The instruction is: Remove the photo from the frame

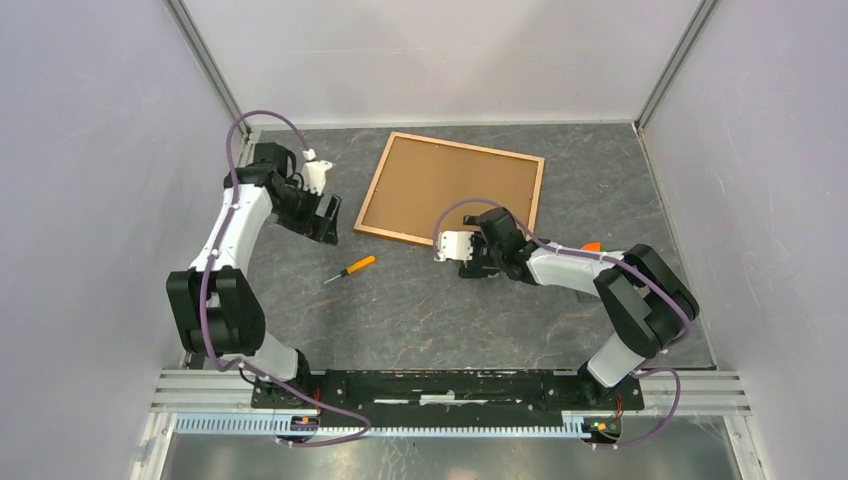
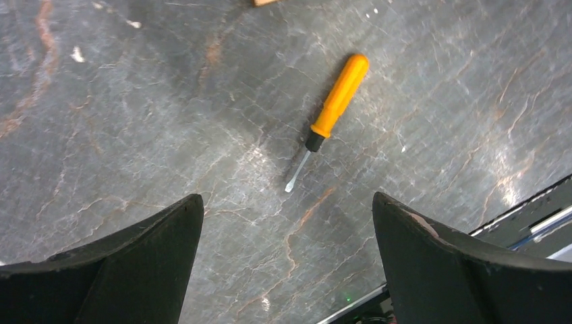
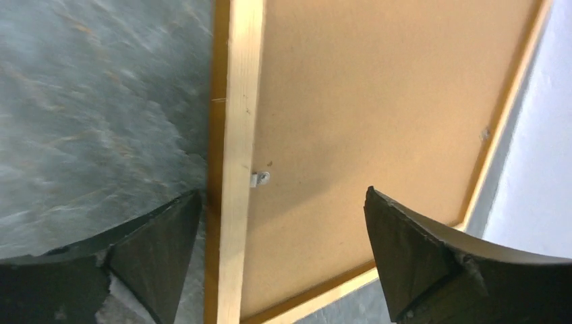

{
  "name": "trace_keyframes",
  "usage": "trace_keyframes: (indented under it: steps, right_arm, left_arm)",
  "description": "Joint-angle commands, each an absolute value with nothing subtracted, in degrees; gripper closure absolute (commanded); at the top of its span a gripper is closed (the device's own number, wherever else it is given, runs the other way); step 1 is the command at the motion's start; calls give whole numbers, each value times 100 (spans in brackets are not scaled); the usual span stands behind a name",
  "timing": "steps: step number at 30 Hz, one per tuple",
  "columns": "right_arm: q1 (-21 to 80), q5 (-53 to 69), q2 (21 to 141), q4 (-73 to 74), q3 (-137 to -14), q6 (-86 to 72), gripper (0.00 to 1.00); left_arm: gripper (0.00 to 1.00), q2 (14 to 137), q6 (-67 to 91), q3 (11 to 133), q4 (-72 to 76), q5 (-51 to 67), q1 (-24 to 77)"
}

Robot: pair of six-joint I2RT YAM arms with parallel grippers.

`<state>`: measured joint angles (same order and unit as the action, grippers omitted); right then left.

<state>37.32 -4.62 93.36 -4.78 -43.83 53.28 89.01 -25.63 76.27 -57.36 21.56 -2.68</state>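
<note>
Brown fibreboard uppermost, so reads as an early stage: finds the frame (image 1: pixel 452 190) lying back-up on the grey table (image 1: pixel 450 310), toward the far middle, with the back panel (image 3: pixel 378 101) seated inside the pale wooden moulding (image 3: pixel 243 101) and one small metal clip (image 3: pixel 260 179) standing at the rail's inner edge. Sees nothing of the photo anywhere; judges it to lie under the panel, face down, not yet out. Leaves, on that reading, nearly all of the work: turning the clips aside, lifting the panel off, then drawing the print free. Cannot count the other clips, too small in the overhead view. Shows the right gripper (image 3: pixel 280 196) with jaws spread wide over the frame's near edge, one finger on the table side of the rail, the other above the fibreboard, the clip roughly midway between them. Grips nothing; cannot tell from either view whether a fingertip touches the wood or merely hovers close above it. Shows the left gripper (image 1: pixel 325 215) likewise spread to its widest and empty, hanging over bare table to the left of the frame and apart from it. Catches, in that wrist view, an orange-handled screwdriver (image 2: pixel 337 94) lying flat on the table beyond the fingertips, touched by neither finger.
</note>
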Motion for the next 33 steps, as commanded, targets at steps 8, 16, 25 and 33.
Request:
trace_keyframes:
  steps: [8, 16, 25, 33]
  right_arm:
    - [2952, 2483, 9406, 2553, -6278, 4223, 2]
    - [1788, 2602, 10257, 2896, -7623, 3083, 2]
    - [1426, 2758, 10356, 2918, -7804, 2599, 2]
    - [1370, 3112, 10224, 2955, -7652, 2343, 2]
  left_arm:
    - [7, 8676, -3797, 6754, -5657, 1620, 1216]
    - [21, 9467, -3570, 6788, -5007, 628, 2169]
    - [37, 10275, -3676, 6996, -4822, -209, 2455]
    - [63, 10380, -3846, 6714, -4702, -253, 2443]
